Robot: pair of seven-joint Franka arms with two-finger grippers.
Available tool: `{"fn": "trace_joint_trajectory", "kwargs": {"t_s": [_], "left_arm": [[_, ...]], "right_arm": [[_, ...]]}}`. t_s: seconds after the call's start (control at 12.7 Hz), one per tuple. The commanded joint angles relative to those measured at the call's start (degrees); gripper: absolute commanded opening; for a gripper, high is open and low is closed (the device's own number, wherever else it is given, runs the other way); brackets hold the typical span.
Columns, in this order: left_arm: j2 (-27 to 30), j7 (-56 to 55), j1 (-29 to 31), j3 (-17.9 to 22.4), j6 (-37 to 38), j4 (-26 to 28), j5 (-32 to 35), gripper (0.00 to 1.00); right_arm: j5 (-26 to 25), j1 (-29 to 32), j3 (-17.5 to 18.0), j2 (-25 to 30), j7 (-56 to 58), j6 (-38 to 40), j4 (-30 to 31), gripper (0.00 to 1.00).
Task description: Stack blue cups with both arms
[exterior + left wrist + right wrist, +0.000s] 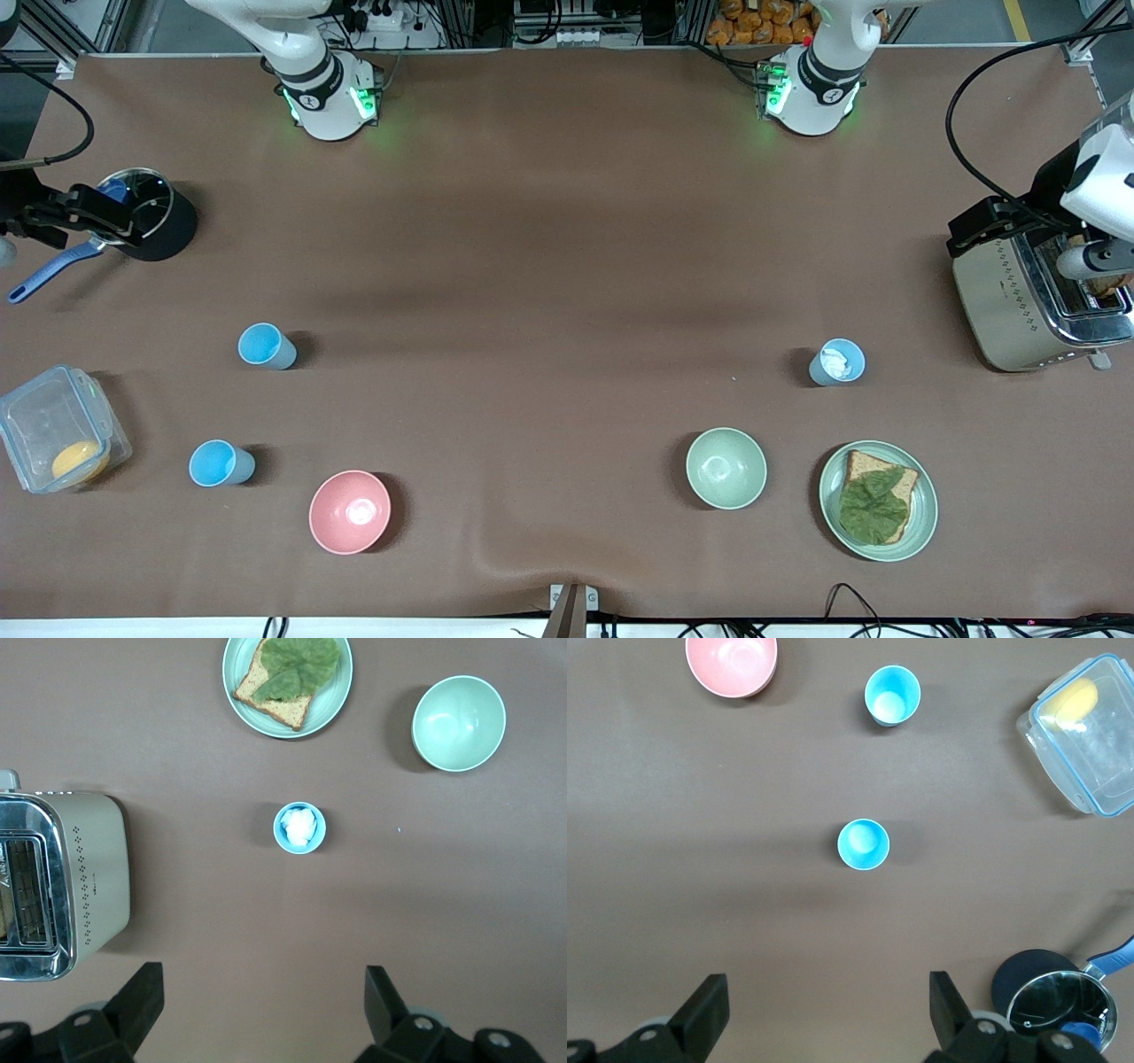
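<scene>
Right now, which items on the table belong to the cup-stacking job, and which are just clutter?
Job:
- empty light-blue plastic cup
- second empty blue cup, nearer the camera
- blue cup holding something white
- left pincer, open
- right pincer, open

Clutter:
- pink bowl
- pale green bowl
- plate of bread
- toaster
- clear container
- black pot

We see a pink bowl [349, 511] on the table [549, 266]. Toward the left arm's end from it sit a green bowl [726, 468], a plate of toast [877, 501] and, farther from the front camera, a toaster [1019, 301].
</scene>
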State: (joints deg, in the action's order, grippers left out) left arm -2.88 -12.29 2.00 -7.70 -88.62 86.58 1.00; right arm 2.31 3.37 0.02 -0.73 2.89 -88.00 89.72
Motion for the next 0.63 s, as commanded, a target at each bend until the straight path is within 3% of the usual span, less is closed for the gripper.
{"fn": "trace_joint_trajectory", "kwargs": {"t_s": [0.0,0.55], "left_arm": [[1.56,1.48,-1.03,1.11,1.16,0.08,-1.26,1.0],[0.33,1.57,-0.77,0.49,2.22,0.7,-1.35,1.0]], "right_arm": [[0.24,0.67,0.51,-0.67,0.28,0.19,-1.04,1.0],[0.33,1.2,0.42,-0.76,0.36,0.19,-0.69,1.0]]}}
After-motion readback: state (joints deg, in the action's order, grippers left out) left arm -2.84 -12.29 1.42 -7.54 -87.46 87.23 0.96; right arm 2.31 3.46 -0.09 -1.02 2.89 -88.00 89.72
